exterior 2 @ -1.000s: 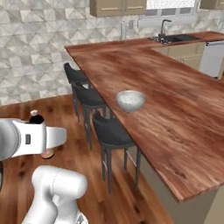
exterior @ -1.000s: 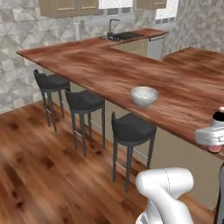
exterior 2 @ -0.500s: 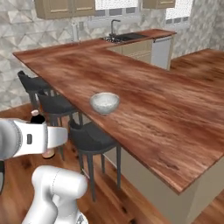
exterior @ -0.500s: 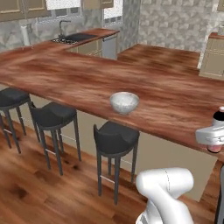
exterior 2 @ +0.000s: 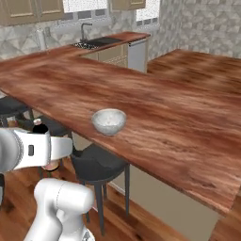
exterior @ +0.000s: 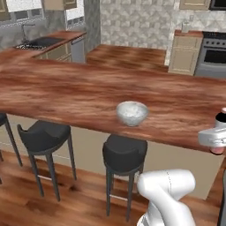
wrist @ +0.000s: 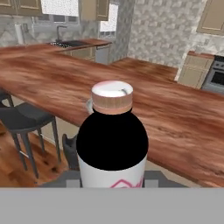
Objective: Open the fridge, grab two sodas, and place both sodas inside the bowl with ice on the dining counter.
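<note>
Gripper is clamped on a soda w/ wide-set fingers. Hand view looks right along the bottle: fat dark rounded shoulders, short neck, tan ribbed collar w/ a pale flat cap, and a white label w/ a bit of red swirl at the bottom edge. In the left base view the top of the bottle peeks in at the right edge above the white wrist and its pink bottom below it, near side of the counter. In the right base view it's poking up behind the white forearm on the left, low by the stools.

Counter is a long glossy reddish-brown slab, heavy wood grain, L-shaped w/ a branch running off to the far side, beige base underneath. Bowl sits on it close to the near edge, small, round, whitish-grey, w/ grainy white stuff inside. Soda is well apart from the bowl, off to its right in the left base view.

Stools are dark w/ padded round seats and thin metal legs, tucked under the near edge. One is just below the bowl.

Floor is warm wood planks. Far left there's a sink w/ a faucet set in another counter, far right a steel stove next to beige cabinets. Back wall is grey patterned tile.
</note>
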